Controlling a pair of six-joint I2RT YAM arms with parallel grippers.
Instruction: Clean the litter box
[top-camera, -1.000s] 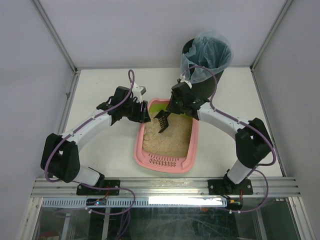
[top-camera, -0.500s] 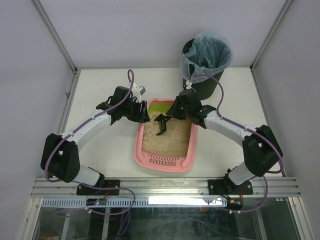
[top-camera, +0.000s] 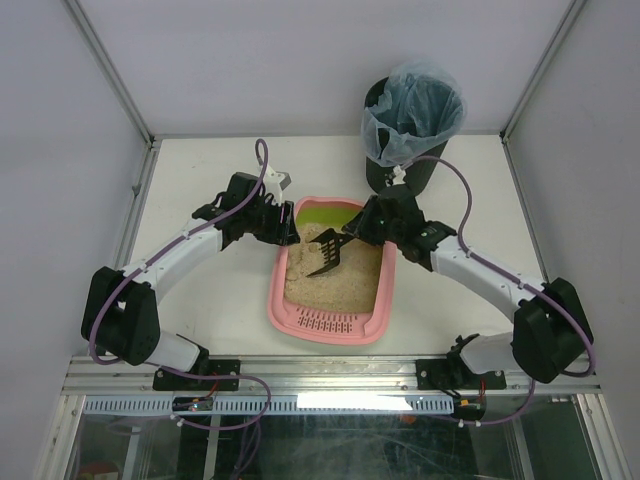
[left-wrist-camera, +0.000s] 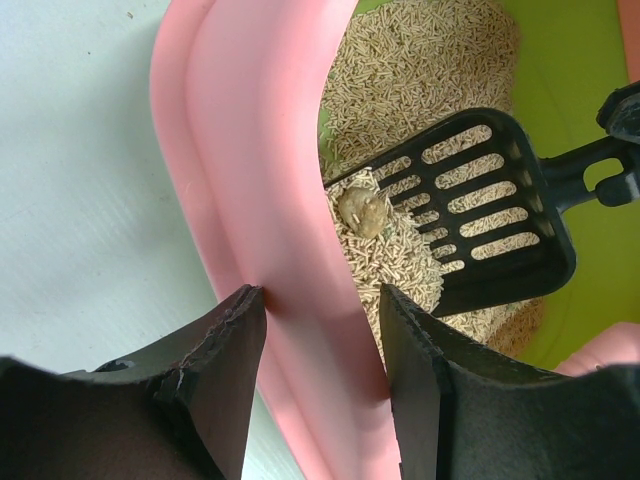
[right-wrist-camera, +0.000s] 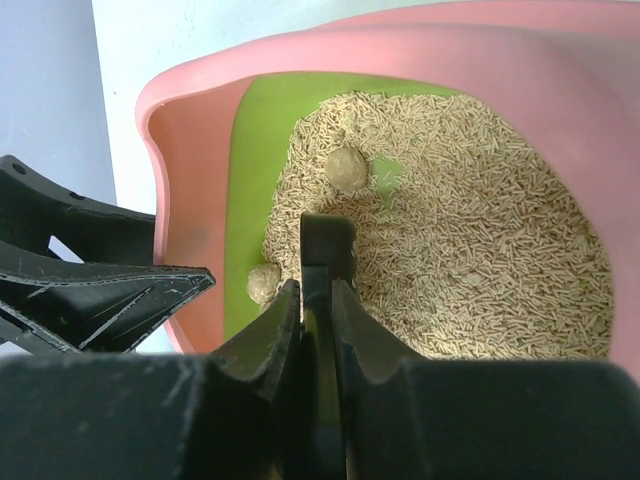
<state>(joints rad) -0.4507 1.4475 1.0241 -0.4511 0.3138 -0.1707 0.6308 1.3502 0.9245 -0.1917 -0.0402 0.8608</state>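
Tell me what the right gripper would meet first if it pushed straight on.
Probably the litter in the litter box: the scoop held by the right gripper leads, aimed at pellets beside a round clump. Depth from the wrist view is unclear.

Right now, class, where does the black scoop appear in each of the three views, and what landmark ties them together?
Top external: the scoop is at centre, inside the litter box.
Left wrist: its slotted blade, right of centre.
Right wrist: only its handle, bottom centre, in the right pincer.
Shared landmark: the pink litter box.
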